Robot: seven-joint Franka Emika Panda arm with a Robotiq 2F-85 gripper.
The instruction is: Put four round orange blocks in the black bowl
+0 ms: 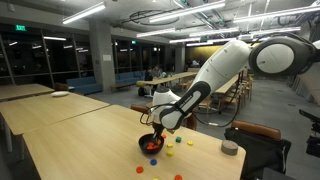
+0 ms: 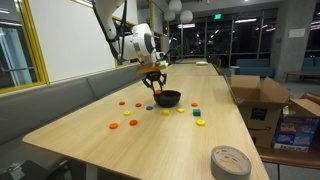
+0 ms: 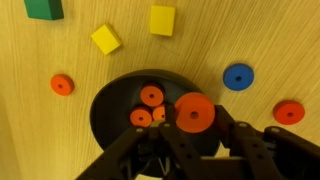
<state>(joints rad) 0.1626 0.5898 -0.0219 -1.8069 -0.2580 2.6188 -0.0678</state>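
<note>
Wrist view, from the left: a green square block [image 3: 42, 8] is cut off by the top edge, and two yellow square blocks [image 3: 105, 39] lie beside it on the pale wooden table [image 3: 40, 140]. A flat round orange block [image 3: 62, 84] lies face up just left of the small round black bowl [image 3: 105, 125]. Three more orange discs [image 3: 151, 95] lie flat inside the bowl, crowded so their edges are hard to separate. The bowl's lower part is hidden behind the dark gripper [image 3: 197, 130]. Its fingers are clenched on a larger-looking held orange disc [image 3: 195, 113], flat face towards the camera, over the bowl's right rim. Further right, a flat blue disc [image 3: 238, 76] and another orange one [image 3: 288, 112] lie on the wood.

In an exterior view the gripper [image 2: 157, 83] hangs directly above the bowl [image 2: 167, 98], with scattered coloured pieces around it small but easy to tell apart by colour. At the right stand a grey tape roll [image 2: 230, 161] and a printed box [image 2: 295, 130], its lettering too small to read
</note>
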